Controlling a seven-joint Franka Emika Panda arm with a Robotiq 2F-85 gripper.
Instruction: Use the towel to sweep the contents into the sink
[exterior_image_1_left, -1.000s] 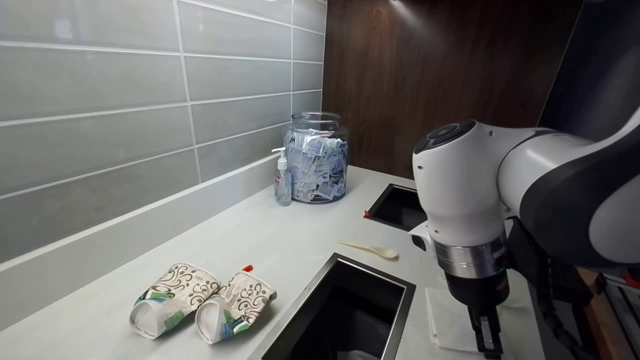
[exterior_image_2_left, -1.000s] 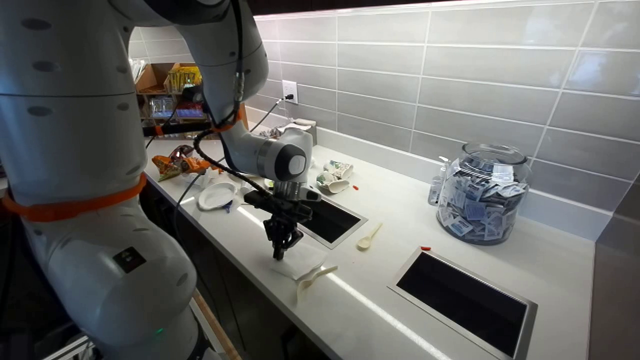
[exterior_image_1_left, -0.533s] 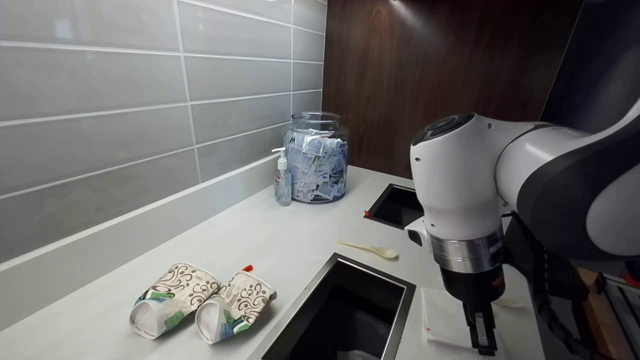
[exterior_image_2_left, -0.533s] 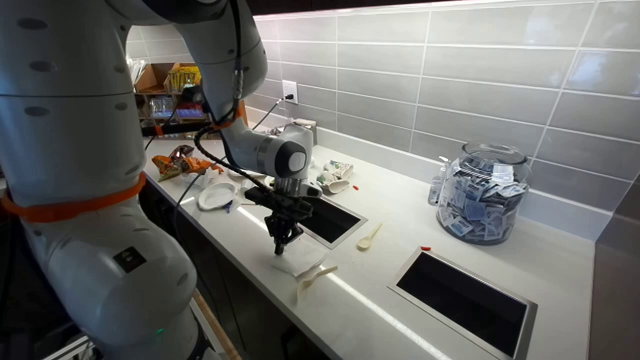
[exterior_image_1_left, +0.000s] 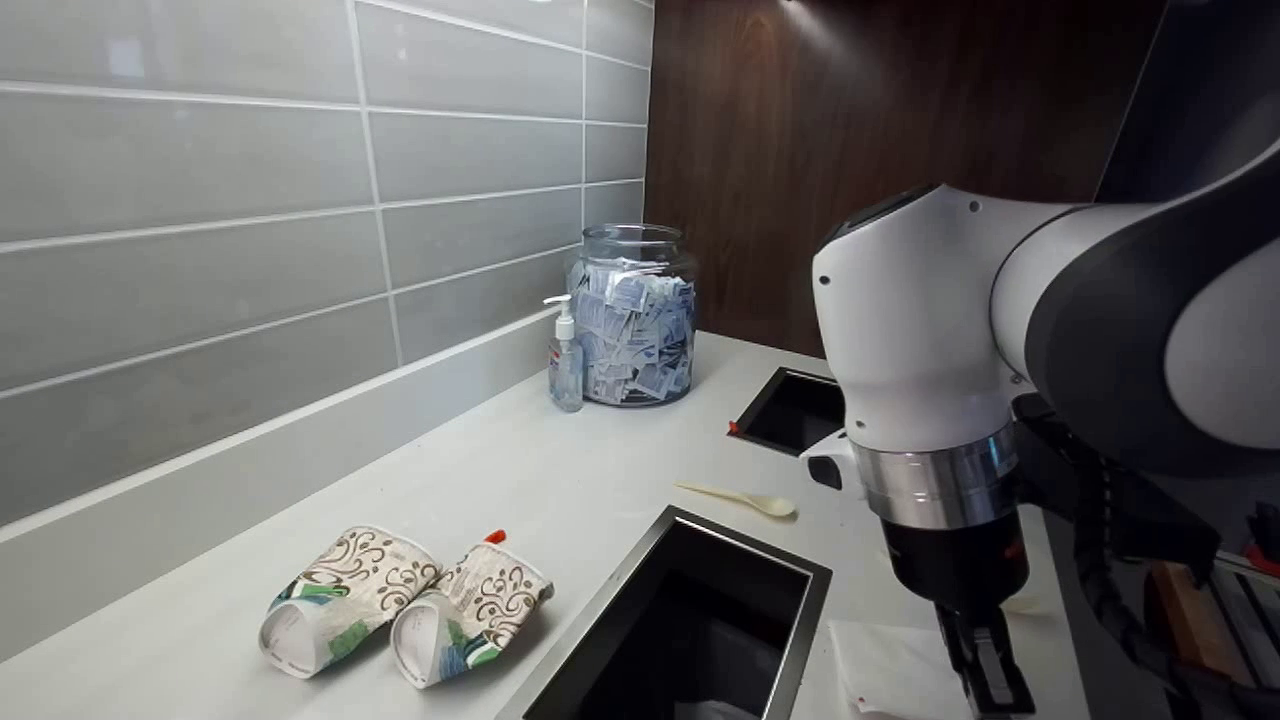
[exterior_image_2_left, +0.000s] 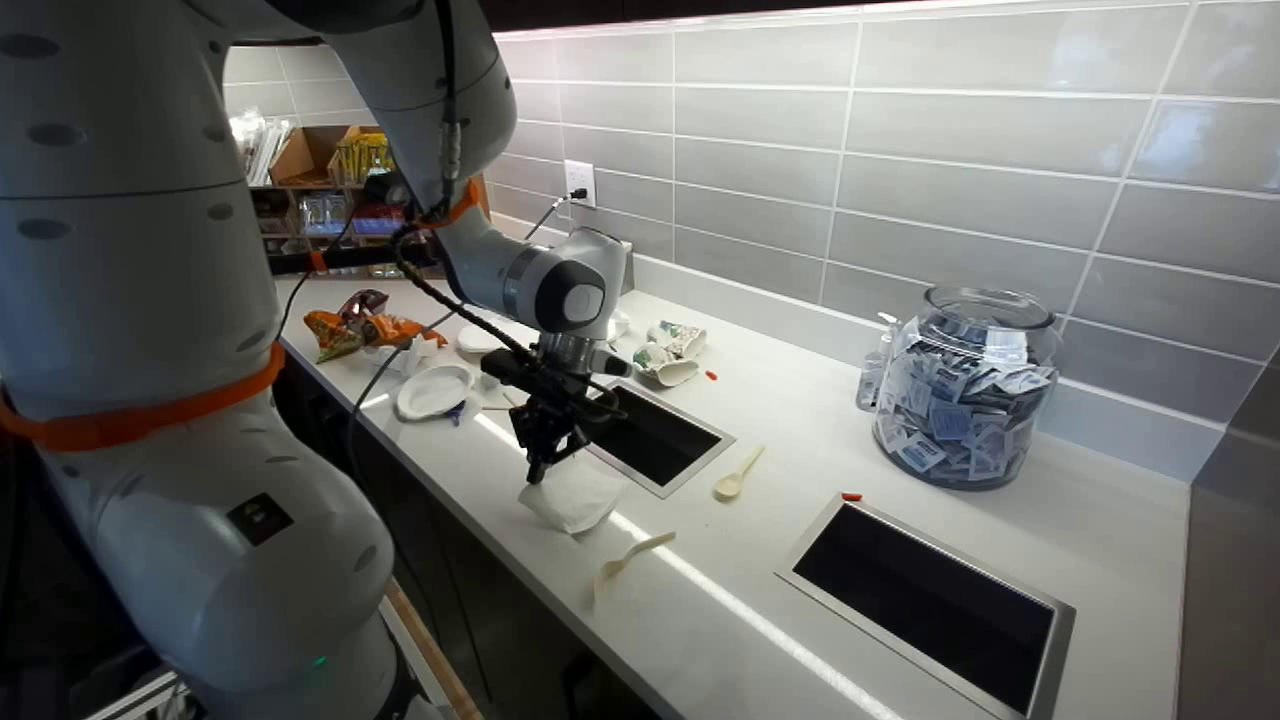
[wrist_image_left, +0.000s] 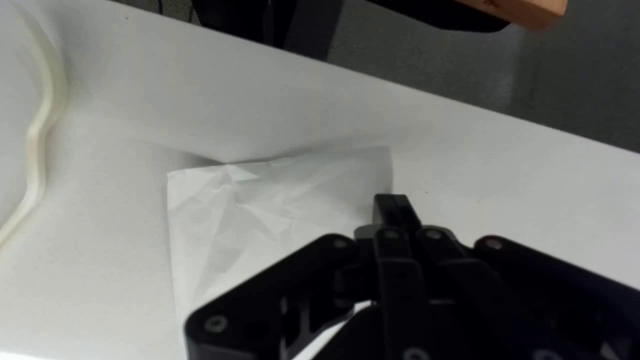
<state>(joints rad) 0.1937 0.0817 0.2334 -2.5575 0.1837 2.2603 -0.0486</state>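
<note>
The towel (exterior_image_2_left: 580, 500), a thin creased whitish square, lies on the counter beside the sink (exterior_image_2_left: 700, 468). It also shows in an exterior view (exterior_image_1_left: 890, 665) and the wrist view (wrist_image_left: 280, 200). My gripper (wrist_image_left: 391, 197) has its fingers together at one edge of the towel, and that edge is a little raised; the pinch itself is hidden. The gripper (exterior_image_2_left: 536, 474) points down near the counter's front edge. A cream spoon (exterior_image_2_left: 612, 570) lies beside the towel, another spoon (exterior_image_1_left: 765, 503) beyond the sink rim. Two crushed patterned cups (exterior_image_1_left: 350, 590) and a red bit (exterior_image_1_left: 495, 537) lie across the sink.
A second dark opening (exterior_image_2_left: 1062, 640) is set in the counter, with a red bit (exterior_image_2_left: 851, 497) at its rim. A glass jar of packets (exterior_image_1_left: 635, 330) and pump bottle (exterior_image_1_left: 566, 370) stand by the wall. A plate (exterior_image_2_left: 433, 392) and snack bags (exterior_image_2_left: 370, 325) lie further along.
The gripper has moved along the counter toward the plate side, and the towel has shifted the same way with it, away from the nearby spoon. The spoons and cups have not moved.
</note>
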